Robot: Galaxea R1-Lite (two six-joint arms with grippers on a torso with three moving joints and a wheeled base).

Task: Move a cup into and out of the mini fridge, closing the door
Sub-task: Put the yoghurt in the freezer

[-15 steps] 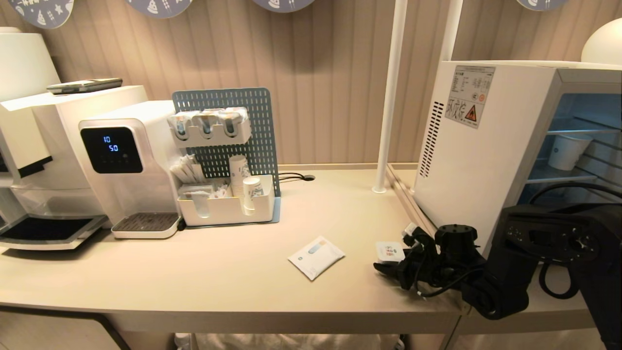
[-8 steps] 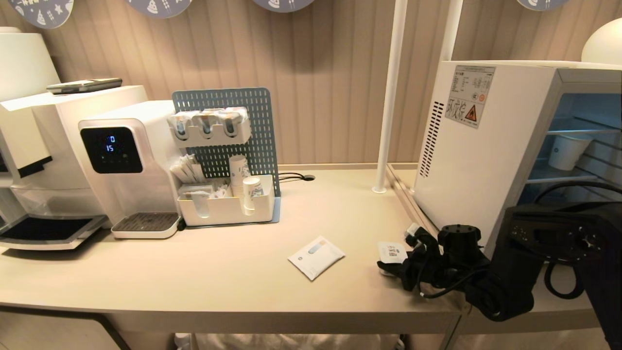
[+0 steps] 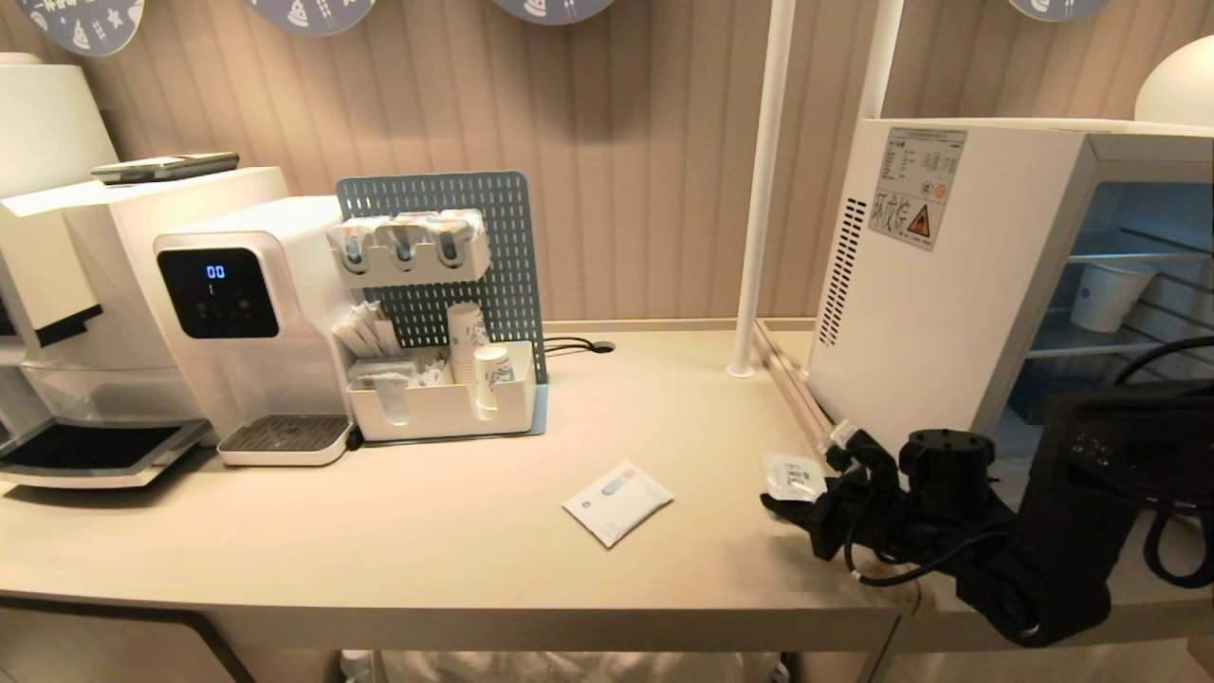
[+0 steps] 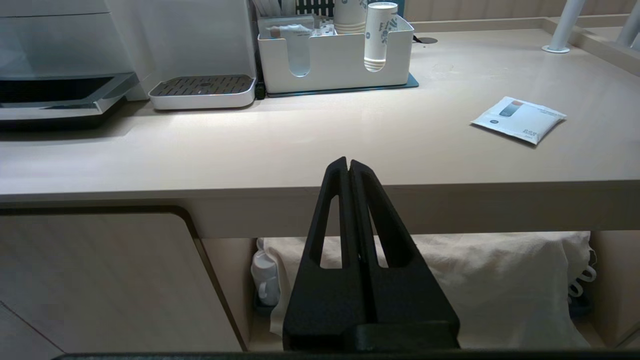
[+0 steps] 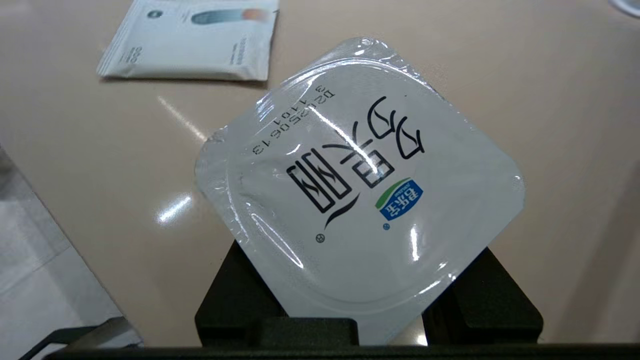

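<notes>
The cup (image 3: 795, 477), a small white tub with a square printed foil lid (image 5: 360, 185), sits tilted between the black fingers (image 5: 235, 300) of my right gripper (image 3: 806, 489). That gripper is shut on it, just above the counter by the front left corner of the mini fridge (image 3: 939, 285). The fridge stands open, showing blue-lit wire shelves (image 3: 1129, 256). Its door is out of view. My left gripper (image 4: 348, 165) is shut on nothing, parked below the counter's front edge.
A white sachet (image 3: 617, 501) lies on the counter left of the cup. A paper cup (image 3: 1110, 294) stands on a fridge shelf. A white pole (image 3: 759, 190) rises beside the fridge. An organiser (image 3: 446, 398) and a water dispenser (image 3: 247, 323) stand at the back left.
My right gripper has narrowed onto the cup and carried it to the right, toward the fridge's front corner. The cup now sits tilted. The left arm has not moved.
</notes>
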